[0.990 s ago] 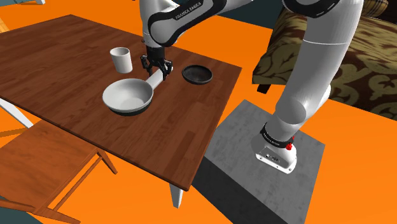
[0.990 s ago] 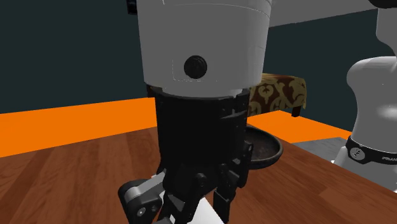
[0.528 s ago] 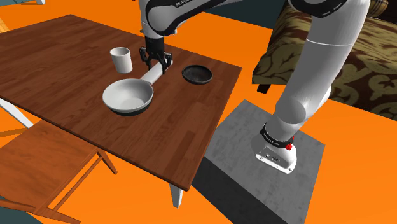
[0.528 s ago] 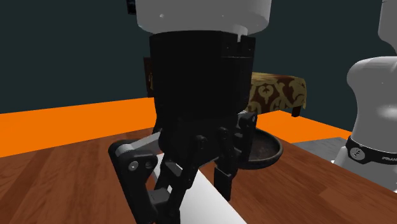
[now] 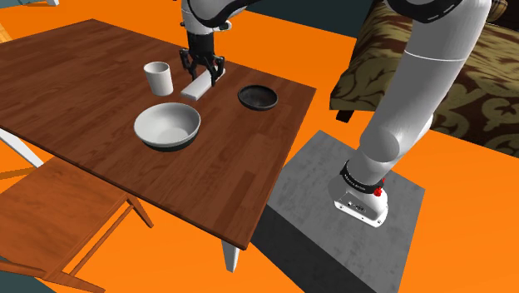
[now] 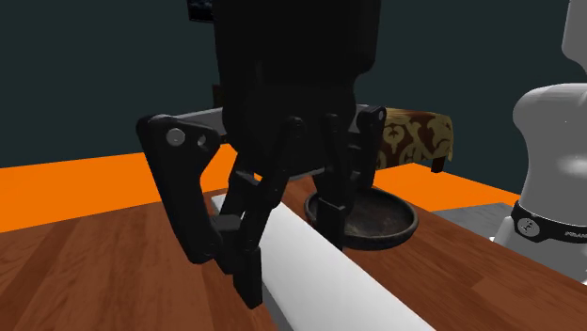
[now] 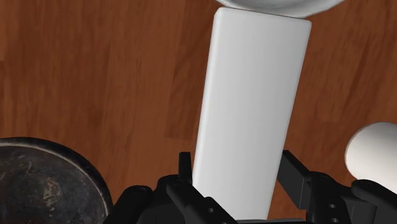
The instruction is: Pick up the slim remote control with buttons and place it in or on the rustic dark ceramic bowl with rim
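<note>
The remote control is drawn as a plain white slim slab point(image 5: 198, 86) with no buttons showing. My gripper point(image 5: 203, 73) is shut on its upper end and holds it tilted above the wooden table point(image 5: 83, 67), between the white cup and the dark bowl. The second exterior view shows the slab point(image 6: 320, 273) clasped by the black fingers point(image 6: 246, 277), gripper point(image 6: 289, 252). In the wrist view the slab point(image 7: 251, 108) reaches forward from the gripper point(image 7: 236, 175). The dark rimmed bowl point(image 5: 258, 97) point(image 6: 386, 221) point(image 7: 44, 181) stands empty on the table beside the gripper.
A white bowl point(image 5: 167, 126) sits on the table below the slab's free end, and a white cup point(image 5: 158, 77) point(image 7: 375, 149) stands close by. A wooden chair point(image 5: 58, 208) is at the table's near side. A patterned sofa point(image 5: 466, 75) lies beyond the stand point(image 5: 333, 208).
My gripper has risen with the white slab in it, lifting its lower end off the white bowl's rim and carrying it a little toward the table's far edge.
</note>
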